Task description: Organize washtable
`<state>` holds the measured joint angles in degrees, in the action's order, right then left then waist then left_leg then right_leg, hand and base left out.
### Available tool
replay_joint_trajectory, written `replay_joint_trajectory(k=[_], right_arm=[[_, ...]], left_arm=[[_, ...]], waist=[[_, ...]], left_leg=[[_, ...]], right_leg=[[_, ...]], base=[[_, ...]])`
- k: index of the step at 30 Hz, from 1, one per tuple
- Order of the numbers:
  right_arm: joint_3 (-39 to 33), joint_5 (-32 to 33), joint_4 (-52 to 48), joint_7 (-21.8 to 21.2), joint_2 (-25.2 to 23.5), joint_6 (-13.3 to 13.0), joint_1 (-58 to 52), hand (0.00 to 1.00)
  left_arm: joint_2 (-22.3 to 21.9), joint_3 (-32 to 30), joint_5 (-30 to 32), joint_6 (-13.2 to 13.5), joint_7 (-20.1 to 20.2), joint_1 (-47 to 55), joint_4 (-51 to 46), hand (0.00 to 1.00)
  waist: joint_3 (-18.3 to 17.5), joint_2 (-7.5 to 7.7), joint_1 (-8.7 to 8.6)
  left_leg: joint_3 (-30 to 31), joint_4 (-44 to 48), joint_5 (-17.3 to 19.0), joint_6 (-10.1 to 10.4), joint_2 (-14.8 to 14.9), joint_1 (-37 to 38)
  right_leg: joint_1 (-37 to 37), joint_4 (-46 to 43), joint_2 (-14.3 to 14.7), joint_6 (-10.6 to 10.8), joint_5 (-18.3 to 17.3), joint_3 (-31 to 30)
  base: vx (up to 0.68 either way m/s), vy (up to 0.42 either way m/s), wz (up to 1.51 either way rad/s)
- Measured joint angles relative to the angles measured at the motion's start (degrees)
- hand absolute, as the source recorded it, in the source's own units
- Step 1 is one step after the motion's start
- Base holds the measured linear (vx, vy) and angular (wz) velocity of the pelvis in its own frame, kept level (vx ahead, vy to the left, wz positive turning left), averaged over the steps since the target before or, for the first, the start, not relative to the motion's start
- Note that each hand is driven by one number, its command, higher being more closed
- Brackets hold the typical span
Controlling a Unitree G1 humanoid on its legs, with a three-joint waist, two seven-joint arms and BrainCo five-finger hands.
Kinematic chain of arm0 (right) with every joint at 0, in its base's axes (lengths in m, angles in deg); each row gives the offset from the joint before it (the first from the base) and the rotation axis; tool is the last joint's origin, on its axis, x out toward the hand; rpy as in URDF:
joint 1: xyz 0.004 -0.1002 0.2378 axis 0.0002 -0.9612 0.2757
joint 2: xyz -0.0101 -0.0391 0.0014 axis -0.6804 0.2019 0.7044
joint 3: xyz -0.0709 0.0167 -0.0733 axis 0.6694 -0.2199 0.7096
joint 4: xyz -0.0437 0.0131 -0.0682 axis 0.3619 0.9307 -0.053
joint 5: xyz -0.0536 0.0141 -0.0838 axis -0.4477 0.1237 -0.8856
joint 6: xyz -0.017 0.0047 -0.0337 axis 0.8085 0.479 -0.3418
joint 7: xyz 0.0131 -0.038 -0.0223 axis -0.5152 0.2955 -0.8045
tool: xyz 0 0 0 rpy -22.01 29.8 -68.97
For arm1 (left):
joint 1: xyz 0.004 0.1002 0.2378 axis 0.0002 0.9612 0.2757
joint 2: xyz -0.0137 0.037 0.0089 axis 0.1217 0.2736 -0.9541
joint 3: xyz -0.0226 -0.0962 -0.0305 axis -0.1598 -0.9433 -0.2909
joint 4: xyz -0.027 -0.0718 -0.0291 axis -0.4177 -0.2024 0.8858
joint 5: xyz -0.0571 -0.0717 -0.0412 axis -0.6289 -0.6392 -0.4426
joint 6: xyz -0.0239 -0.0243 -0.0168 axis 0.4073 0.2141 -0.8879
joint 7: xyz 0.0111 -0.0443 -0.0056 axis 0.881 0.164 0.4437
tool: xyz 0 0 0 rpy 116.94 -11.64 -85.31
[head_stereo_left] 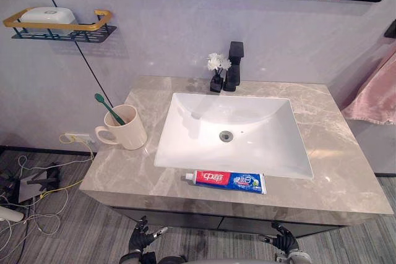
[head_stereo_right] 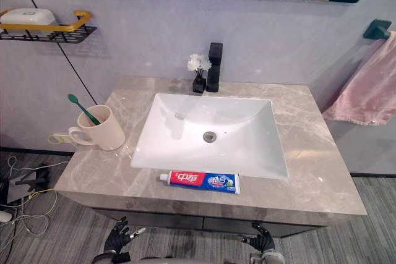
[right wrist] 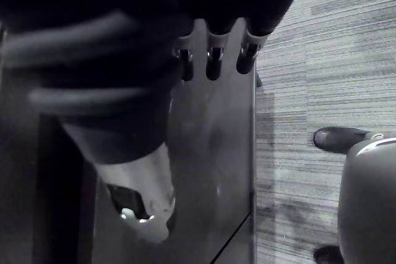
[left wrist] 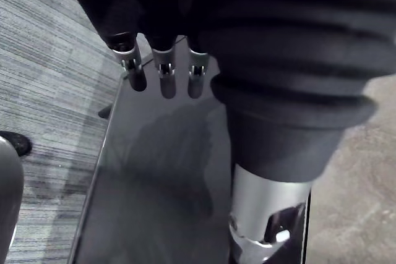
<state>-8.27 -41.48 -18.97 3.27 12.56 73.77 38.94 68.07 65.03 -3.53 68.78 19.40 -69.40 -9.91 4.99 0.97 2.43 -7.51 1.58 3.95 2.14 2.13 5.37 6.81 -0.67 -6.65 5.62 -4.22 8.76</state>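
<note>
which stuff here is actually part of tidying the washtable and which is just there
Likely the job's: toothpaste tube, lying loose on the counter in front of the sink; green toothbrush, standing in the cream mug.

Just there: black faucet; small vase of white flowers; soap box on the wall shelf; pink towel.

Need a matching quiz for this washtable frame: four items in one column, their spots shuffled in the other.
Items
1 toothpaste tube
2 mug with toothbrush
3 white soap box
4 flower vase

Places
A on the wall shelf
B next to the black faucet, behind the basin
C on the counter, left of the basin
D lying on the counter in front of the basin

Pairs: 1-D, 2-C, 3-A, 4-B.
Idle: left hand and right hand hang open below the counter's front edge.
</note>
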Motion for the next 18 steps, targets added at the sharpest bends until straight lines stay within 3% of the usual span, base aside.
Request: replay_joint_trajectory(k=[7, 12, 15, 18], right_arm=[[-4.63, 6.28, 3.82, 0.01, 1.15, 0.04, 0.63, 0.00], [-6.57, 6.78, 3.93, 0.00, 1.92, 0.05, 1.30, 0.00], [-7.13, 6.76, 3.94, -0.01, 2.67, 0.06, 1.81, 0.00], [-7.87, 6.75, 5.41, -0.11, 3.40, 0.20, 2.21, 0.00]], left_arm=[[1.68, -0.50, -1.61, -0.76, -1.30, -2.35, 5.61, 0.00], [2.43, -2.77, -2.18, -0.78, -1.68, -2.43, 6.20, 0.00], [3.24, -6.60, -2.18, -0.81, -1.82, -2.32, 6.16, 0.00], [6.99, -12.03, -2.21, -0.82, -2.30, -2.44, 4.63, 0.00]], waist=[[-0.12, -0.08, -0.12], [-0.05, 0.05, -0.14], [0.05, 0.22, -0.16], [0.19, 0.41, 0.00]], left_leg=[[1.79, -2.72, -1.81, -0.37, -0.98, 1.59], [3.15, -5.30, -3.75, -0.75, -1.68, 1.92], [4.17, -5.70, -4.05, -0.89, -2.21, 2.58], [5.30, -5.79, -4.09, -0.85, -2.36, 2.50]], right_leg=[[1.96, 1.17, -0.72, 0.85, 0.54, 2.23], [2.09, 1.71, -1.29, 1.22, 1.00, 3.86], [3.32, 2.08, -1.69, 1.39, 1.08, 4.98], [3.95, 2.46, -1.78, 1.42, 1.05, 6.17]], base=[[-0.02, -0.002, 0.15], [-0.05, 0.001, 0.15], [-0.03, 0.009, 0.20], [-0.04, -0.007, 0.21]])
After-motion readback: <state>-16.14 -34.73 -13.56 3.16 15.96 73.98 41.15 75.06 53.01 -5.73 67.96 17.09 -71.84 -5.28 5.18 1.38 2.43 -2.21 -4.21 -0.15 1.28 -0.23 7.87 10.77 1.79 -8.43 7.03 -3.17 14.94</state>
